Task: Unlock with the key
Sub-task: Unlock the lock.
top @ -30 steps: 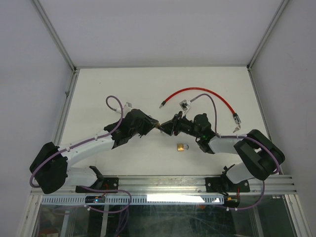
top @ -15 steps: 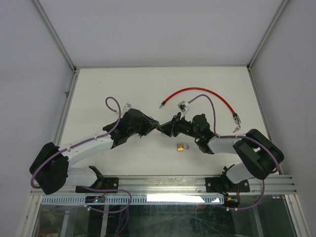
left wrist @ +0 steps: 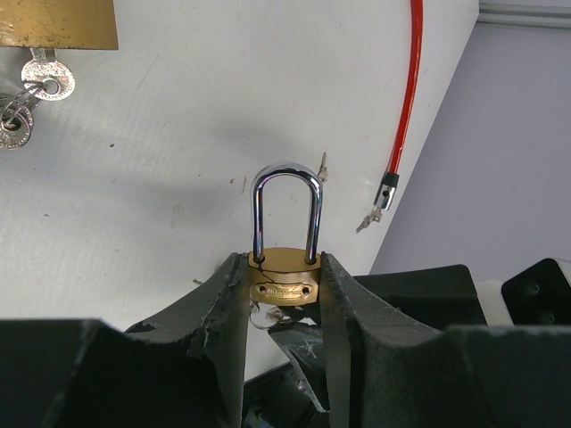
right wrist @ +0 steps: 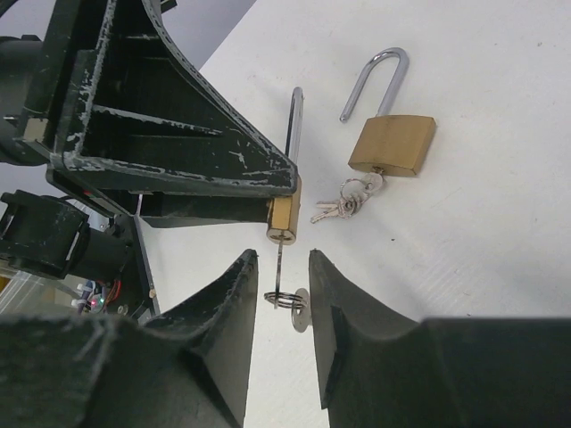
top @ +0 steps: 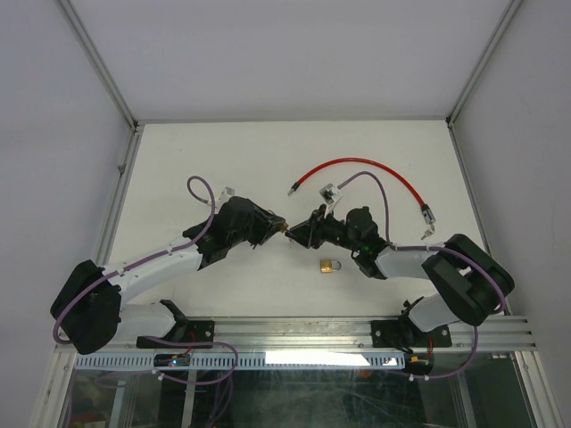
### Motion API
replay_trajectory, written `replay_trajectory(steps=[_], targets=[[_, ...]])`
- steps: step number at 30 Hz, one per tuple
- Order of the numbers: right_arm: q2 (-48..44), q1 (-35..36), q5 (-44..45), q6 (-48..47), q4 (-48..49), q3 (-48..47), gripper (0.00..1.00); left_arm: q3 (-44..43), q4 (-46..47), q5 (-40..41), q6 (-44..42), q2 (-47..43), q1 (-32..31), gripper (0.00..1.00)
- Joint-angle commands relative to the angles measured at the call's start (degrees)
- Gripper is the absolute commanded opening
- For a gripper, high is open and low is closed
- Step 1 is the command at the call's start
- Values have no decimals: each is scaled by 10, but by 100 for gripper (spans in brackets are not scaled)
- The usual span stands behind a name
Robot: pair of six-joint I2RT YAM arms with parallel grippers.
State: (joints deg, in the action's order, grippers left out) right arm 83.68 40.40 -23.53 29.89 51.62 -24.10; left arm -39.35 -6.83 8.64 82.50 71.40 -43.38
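Observation:
A small brass padlock [left wrist: 284, 281] is pinched by its sides in my left gripper [left wrist: 284, 267], its steel shackle [left wrist: 285, 174] pointing away and seated in the body. In the right wrist view the same padlock [right wrist: 284, 217] sticks out of the left fingers [right wrist: 178, 134], with a key [right wrist: 280, 259] standing in its keyhole. A key ring [right wrist: 285, 300] with a second key hangs from that key. My right gripper [right wrist: 282, 256] straddles the key and ring, jaws narrowly apart with a gap on each side of the blade. From above, both grippers meet at table centre [top: 285, 230].
A second, larger brass padlock [right wrist: 393, 143] lies on the white table with its shackle sprung open and a bunch of keys [right wrist: 348, 201] at its base; from above this padlock [top: 331, 266] is just near of the right gripper. A red cable [top: 357, 165] curves behind.
The right jaws have narrowed around the key. Both grippers have stayed almost in place; the left still holds the padlock.

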Motion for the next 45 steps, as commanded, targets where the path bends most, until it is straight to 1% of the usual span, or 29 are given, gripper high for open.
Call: replay_trajectory(steps=[1, 5, 9, 12, 14, 16, 17, 21, 24, 26, 29, 31, 35, 39, 43, 45], targets=[[-23, 5, 11, -17, 18, 2, 31, 2, 36, -3, 10, -27, 8, 0], [-23, 5, 10, -19, 15, 2, 30, 3, 36, -4, 11, -29, 10, 0], [-25, 5, 7, -19, 16, 3, 27, 5, 36, -4, 11, -32, 12, 0], [-27, 6, 8, -20, 14, 3, 19, 7, 37, -3, 12, -35, 12, 0], [-26, 6, 8, -20, 15, 2, 11, 7, 36, -5, 12, -33, 13, 0], [-23, 8, 9, -21, 15, 0, 1, 6, 37, -11, 12, -31, 13, 0], [-22, 10, 11, -22, 15, -1, 0, 7, 38, -15, 12, -30, 12, 0], [-19, 22, 24, -29, 16, -8, 0, 12, 47, -34, 15, -23, 12, 0], [-17, 26, 49, -40, 12, -16, 0, 18, 55, -43, 20, -19, 6, 0], [-18, 39, 74, -47, 12, -20, 0, 18, 57, -45, 21, -18, -4, 0], [-22, 39, 111, -64, 12, -28, 0, 16, 57, -48, 20, -12, -25, 0], [-26, 39, 121, -70, 12, -35, 0, 17, 61, -57, 19, -5, -38, 0], [-23, 39, 117, -62, 27, -48, 0, 20, 73, -74, 16, 2, -61, 0], [-7, 35, 116, -47, 60, -45, 0, 27, 84, -79, 7, -12, -68, 0], [-5, 28, 84, -11, 82, -37, 0, 43, 88, -50, -14, -46, -67, 0], [-9, 28, 68, 19, 84, -32, 0, 60, 107, -36, -31, -69, -65, 0]])
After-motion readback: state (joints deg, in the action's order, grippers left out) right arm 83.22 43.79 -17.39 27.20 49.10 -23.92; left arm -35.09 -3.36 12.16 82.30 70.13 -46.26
